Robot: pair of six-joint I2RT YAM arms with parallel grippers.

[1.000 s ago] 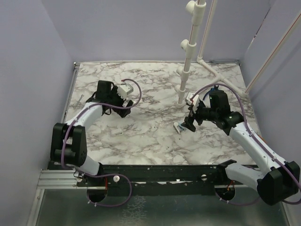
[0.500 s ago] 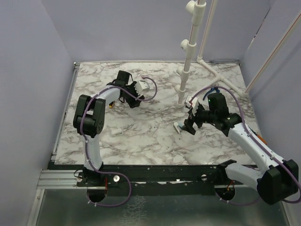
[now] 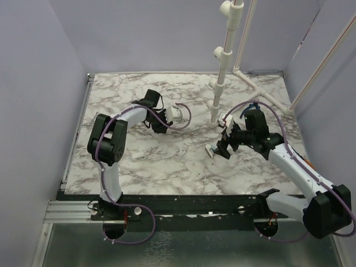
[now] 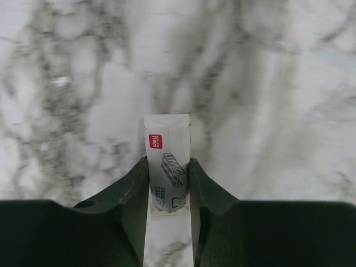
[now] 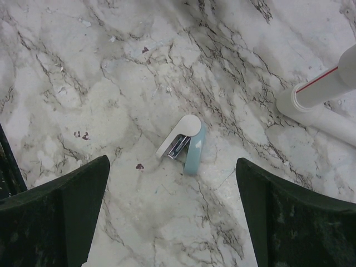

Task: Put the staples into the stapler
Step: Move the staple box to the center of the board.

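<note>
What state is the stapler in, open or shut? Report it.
Open: the stapler lies with its white top splayed from the teal base, metal showing between.

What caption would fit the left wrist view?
Left gripper closed on a small white staple box, marble table beyond.

Soft, even light from above fills the scene; shadows are faint. The left wrist view smears the marble table (image 4: 267,100) with blur; the right wrist view is sharp, the right claw (image 5: 173,161) near-black.
</note>
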